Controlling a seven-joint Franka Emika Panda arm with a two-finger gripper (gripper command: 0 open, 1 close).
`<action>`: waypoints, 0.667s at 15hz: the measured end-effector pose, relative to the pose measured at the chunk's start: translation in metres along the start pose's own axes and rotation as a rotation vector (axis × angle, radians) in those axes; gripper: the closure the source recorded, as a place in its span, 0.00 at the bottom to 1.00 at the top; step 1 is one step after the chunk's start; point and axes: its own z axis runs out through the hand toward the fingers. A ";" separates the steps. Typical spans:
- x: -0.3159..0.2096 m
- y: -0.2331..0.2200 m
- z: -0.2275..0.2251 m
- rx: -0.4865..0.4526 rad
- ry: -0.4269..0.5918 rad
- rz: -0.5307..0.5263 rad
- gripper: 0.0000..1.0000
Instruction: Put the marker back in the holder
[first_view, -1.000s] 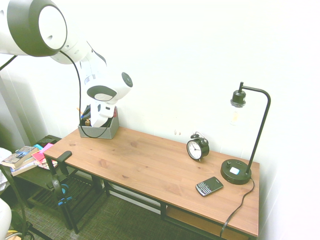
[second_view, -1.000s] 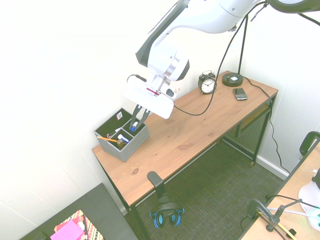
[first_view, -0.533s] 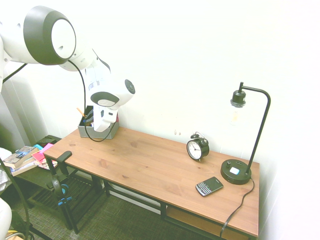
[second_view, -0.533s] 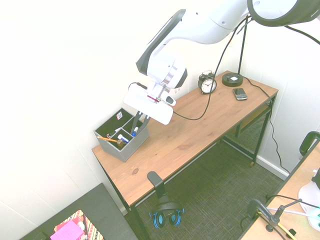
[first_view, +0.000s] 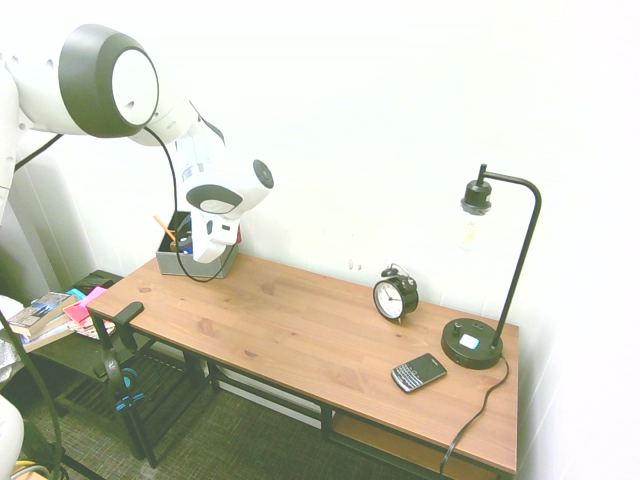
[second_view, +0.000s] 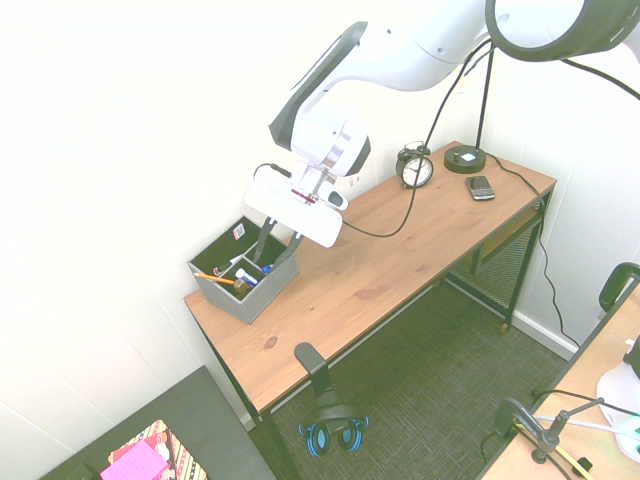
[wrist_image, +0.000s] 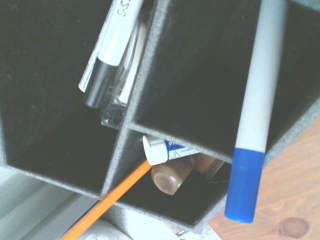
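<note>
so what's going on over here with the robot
A robot arm has its gripper over the grey desk organizer, busy with putting the blue-capped marker back. The jaws stand apart, and the marker's blue cap shows between them at the organizer, so it looks released rather than gripped. I can't tell whether the marker has settled fully inside. An orange pencil and other pens share the organizer.

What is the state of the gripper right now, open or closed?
Gripper: open, fingers apart; the marker shows near the tips, but whether it touches them cannot be told.
</note>
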 end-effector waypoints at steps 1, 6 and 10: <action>-0.011 0.001 -0.004 -0.017 0.032 -0.048 0.00; -0.085 0.051 -0.071 -0.146 0.231 -0.302 0.00; -0.088 0.108 -0.137 -0.247 0.425 -0.462 0.00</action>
